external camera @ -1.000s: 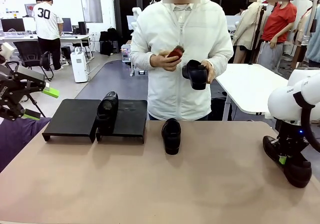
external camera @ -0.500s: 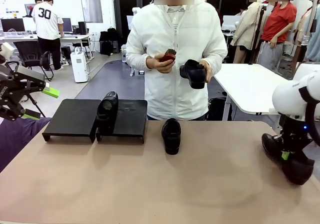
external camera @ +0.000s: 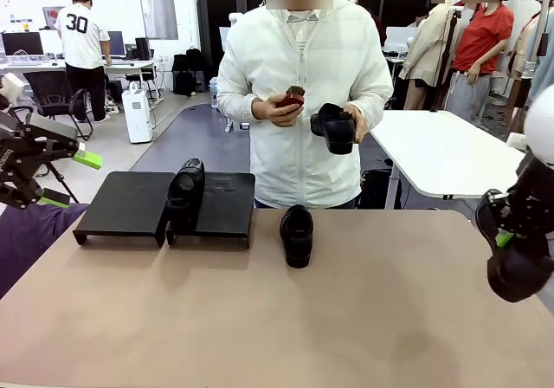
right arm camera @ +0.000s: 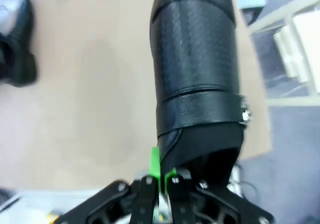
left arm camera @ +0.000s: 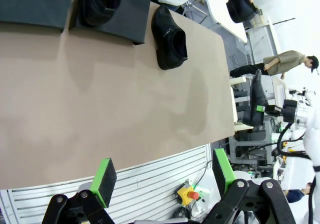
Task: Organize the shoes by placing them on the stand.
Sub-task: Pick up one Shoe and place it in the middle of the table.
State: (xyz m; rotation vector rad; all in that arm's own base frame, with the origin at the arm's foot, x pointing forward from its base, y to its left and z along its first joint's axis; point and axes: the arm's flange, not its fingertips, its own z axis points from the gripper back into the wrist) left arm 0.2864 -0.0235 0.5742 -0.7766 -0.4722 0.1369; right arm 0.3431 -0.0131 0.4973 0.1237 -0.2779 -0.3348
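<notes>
The right gripper (right arm camera: pixel 162 171) is clamping 1 shoe (right arm camera: pixel 195 74) by its collar, clear of the table (external camera: pixel 260 319); the left gripper (left arm camera: pixel 164 171) is hanging wide open, empty.

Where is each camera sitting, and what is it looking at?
Front view: fixed between the arms, facing across the table at the person; open left gripper at left, right gripper at right.
Left wrist view: on the left wrist, facing past its green pads over the table toward the stand.
Right wrist view: on the right wrist, facing along its gripper, shut on the lifted shoe.
Shared: front and left wrist views both show the shoe on the table beside the stand.
</notes>
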